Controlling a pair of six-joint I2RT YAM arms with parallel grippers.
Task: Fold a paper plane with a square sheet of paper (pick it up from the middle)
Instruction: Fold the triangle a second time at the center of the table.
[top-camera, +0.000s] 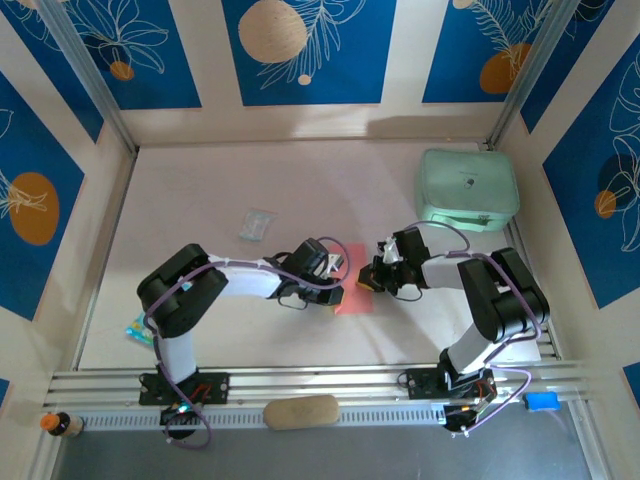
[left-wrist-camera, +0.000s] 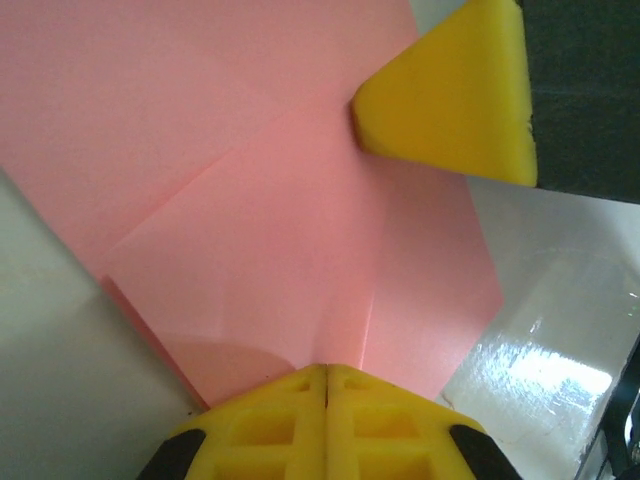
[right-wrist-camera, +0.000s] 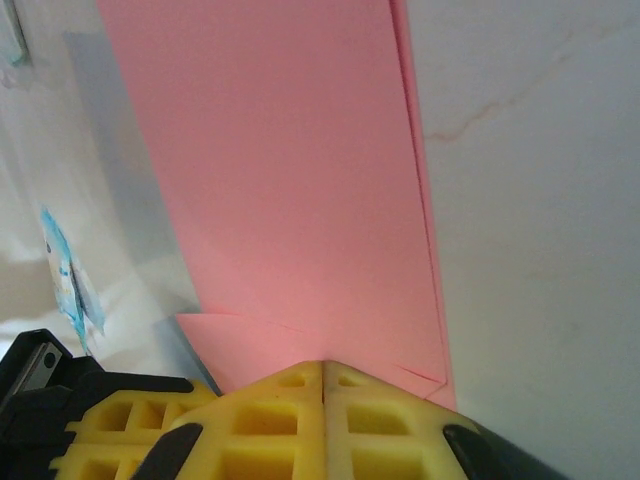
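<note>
Top view, pink paper (top-camera: 352, 301): lies near the middle of the white worktop (top-camera: 200, 190), between the two arms' heads.
Top view, left pincer (top-camera: 338, 280): at the paper's left edge.
Top view, right pincer (top-camera: 370, 280): at the paper's right edge, close to the left one.
Top view, mint-green case (top-camera: 467, 187): far right corner, well apart from the paper.
Top view, clear packet (top-camera: 256, 224): on the worktop, behind the left arm's head.
Left wrist, left pincer (left-wrist-camera: 326, 385): yellow fingers pressed together, closed on the paper's near edge.
Left wrist, pink paper (left-wrist-camera: 250, 200): creased, with diagonal folds.
Left wrist, yellow finger (left-wrist-camera: 450, 95): the right pincer's, touching the paper's far edge.
Right wrist, right pincer (right-wrist-camera: 324, 375): fingers shut tight, pressing down on the paper.
Right wrist, pink paper (right-wrist-camera: 290, 180): a long strip, layered along its right side.
</note>
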